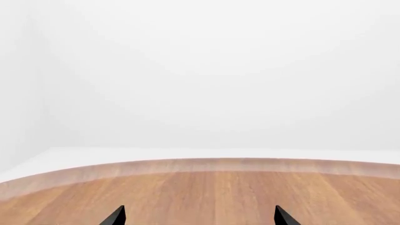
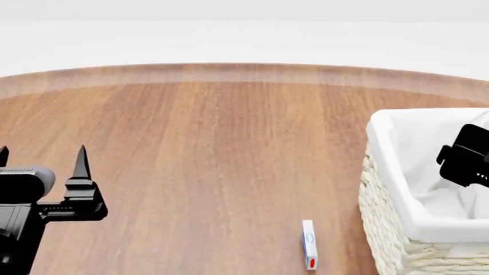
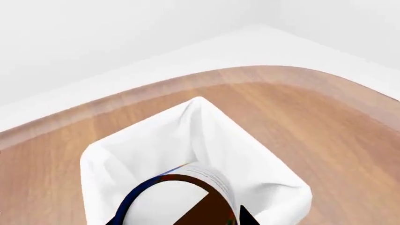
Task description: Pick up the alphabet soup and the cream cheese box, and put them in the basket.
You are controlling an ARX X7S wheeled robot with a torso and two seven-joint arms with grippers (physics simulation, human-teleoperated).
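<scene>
In your left wrist view, the left tool shows only two black fingertips set wide apart, with nothing between them, above the bare wooden desk.

In your head view, the left tool hangs over the desk at the left side. The cream cheese box lies on the desk far from it, just beside the basket. Your right arm is over the basket.

In your right wrist view, the right tool holds the alphabet soup over the basket's white liner.
</scene>
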